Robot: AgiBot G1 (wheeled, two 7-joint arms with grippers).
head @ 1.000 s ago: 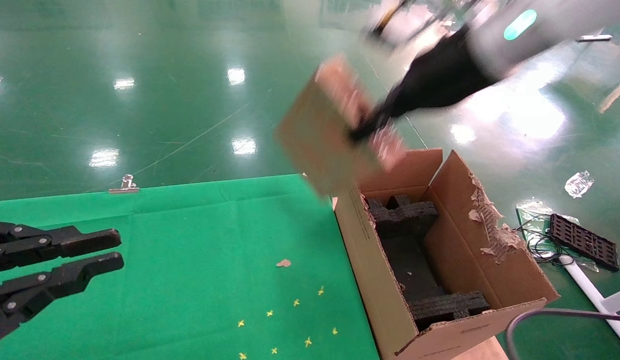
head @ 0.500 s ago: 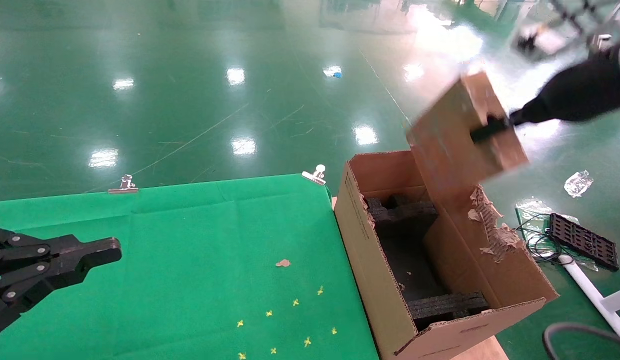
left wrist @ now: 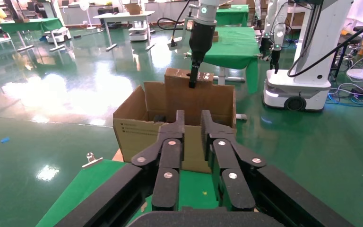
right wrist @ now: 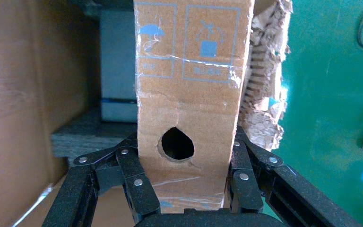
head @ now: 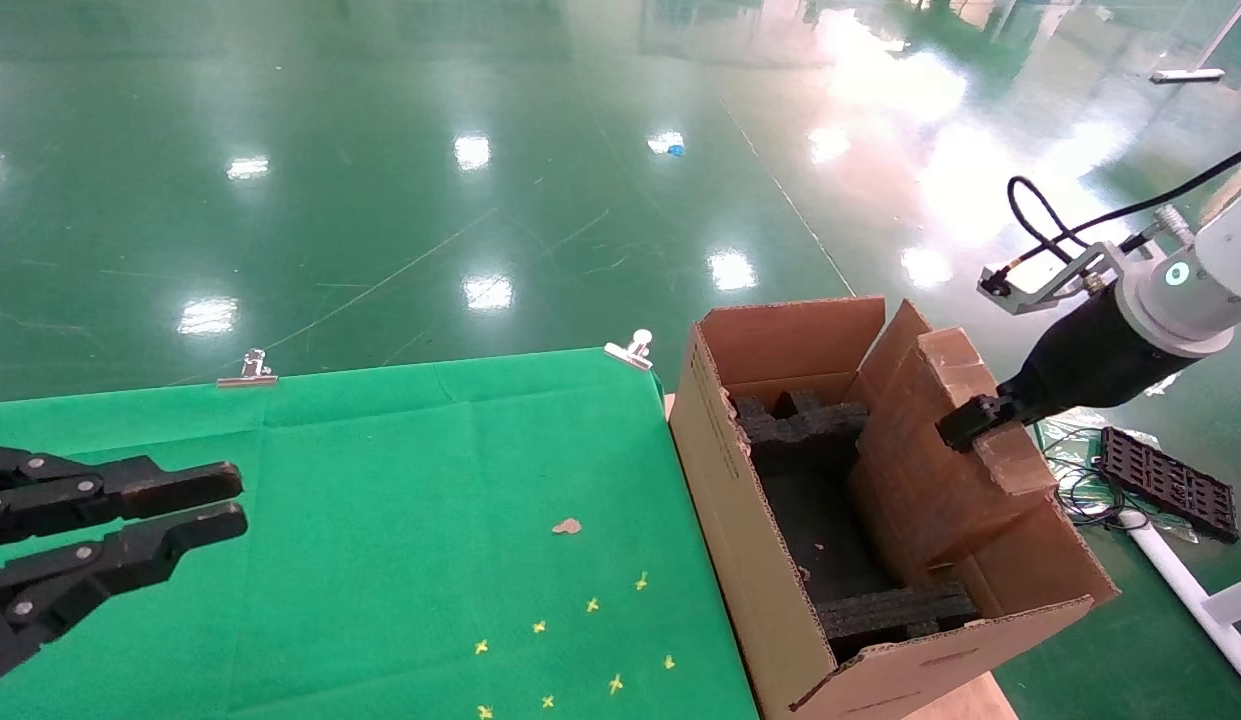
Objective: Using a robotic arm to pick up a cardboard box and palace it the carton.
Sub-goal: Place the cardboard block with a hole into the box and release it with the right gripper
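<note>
The cardboard box (head: 930,450) has come down since the last look: it was up in the air over the far right of the carton (head: 770,560), and now its low end is sitting inside, by the right wall. The robotic arm (head: 1180,285) has come down w/ it, on the right. The right gripper (head: 970,422) is squeezing the box's narrow top face, one finger on each side, in the right wrist view (right wrist: 184,198).

The carton is big, brown & wavy-edged, w/ its flaps standing open. Inside, black foam blocks (head: 805,420) are lying at the far end & more foam (head: 895,610) at the near end, bumpy and dark. The ragged flap edge (right wrist: 264,94) is showing right beside the box.

The box is slim, flat & shiny w/ tape. It is showing a round hole (right wrist: 176,144) in the narrow face and blue printed marks (right wrist: 208,49) above it.

The left gripper (head: 220,505) is hanging over the green cloth (head: 400,480) at the near left, fingers a little apart, holding nothing. Two metal clips (head: 248,368) are pinching the cloth's far edge.
</note>
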